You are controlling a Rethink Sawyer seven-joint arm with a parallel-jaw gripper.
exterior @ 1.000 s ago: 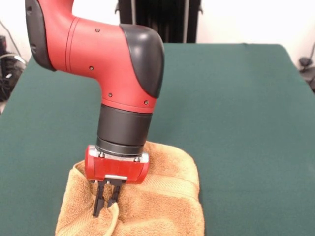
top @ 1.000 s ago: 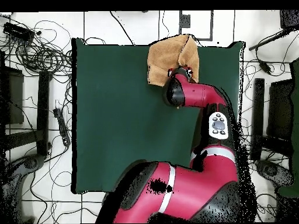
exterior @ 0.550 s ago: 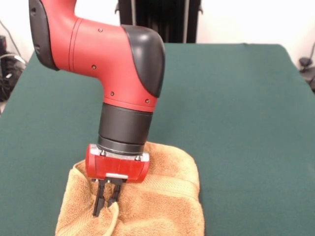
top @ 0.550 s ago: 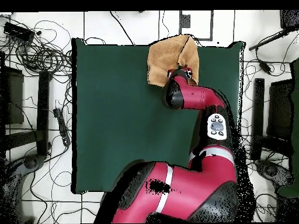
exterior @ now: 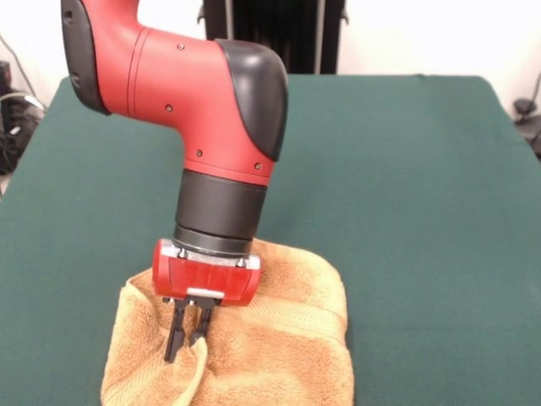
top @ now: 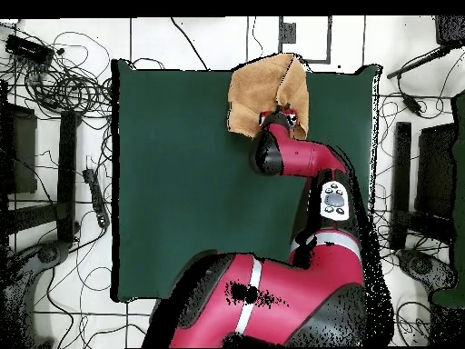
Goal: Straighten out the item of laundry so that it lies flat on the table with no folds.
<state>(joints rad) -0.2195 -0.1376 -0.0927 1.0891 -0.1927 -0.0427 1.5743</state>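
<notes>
While folded, towel point(exterior: 279, 347) directly beneath end effector point(exterior: 187, 337).

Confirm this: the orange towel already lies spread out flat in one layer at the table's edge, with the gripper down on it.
Not flat. The front view shows the towel folded over on itself, with a rounded doubled edge and a raised fold. It does sit at the table's edge, and the gripper is down on it.

A robotics lab — tangled cables point(top: 64, 86) over the tiled floor point(top: 154, 36); green-clothed table point(top: 182, 182); equipment stands point(top: 400, 173)
</notes>
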